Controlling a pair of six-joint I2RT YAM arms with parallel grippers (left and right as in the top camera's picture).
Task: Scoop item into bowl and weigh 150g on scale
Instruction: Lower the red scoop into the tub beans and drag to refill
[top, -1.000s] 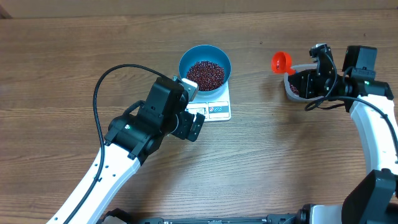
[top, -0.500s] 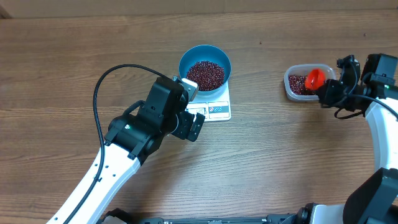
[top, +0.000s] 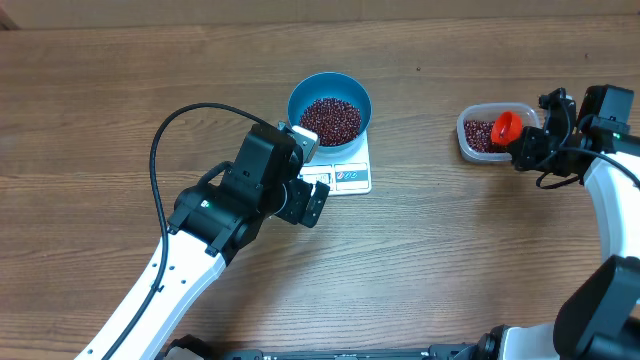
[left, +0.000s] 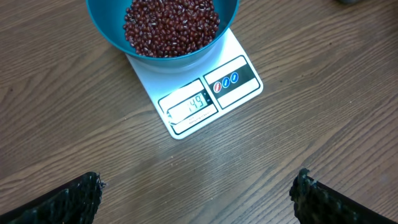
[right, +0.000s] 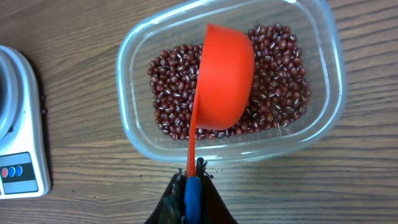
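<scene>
Two heaps of small dark red-brown beans (top: 330, 118) matter here. One fills the round deep bright blue bowl (top: 295, 100), which stands on the flat white rectangular kitchen scale (top: 352, 176) at mid-table. The other lies in the clear rounded-rectangular plastic tub (right: 323, 124) at the far right.

The right gripper (right: 191, 186) has its fingers pinched together on the thin handle of the orange plastic scoop (right: 225, 74). The handle's long axis runs from the fingers out over the tub's near wall. The cup hangs over the beans in the tub, tipped on its side, and whether it carries any load cannot be told.

From the scoop the bowl lies well apart to the left, across bare wooden table (top: 430, 230), so the right arm would have to carry leftward. The left gripper (left: 198, 180) hovers just near of the scale with its fingers spread wide and holds nothing.

The scale's display seems to read 149, so probably only a few more beans are wanted, and a full cup would likely overshoot.
</scene>
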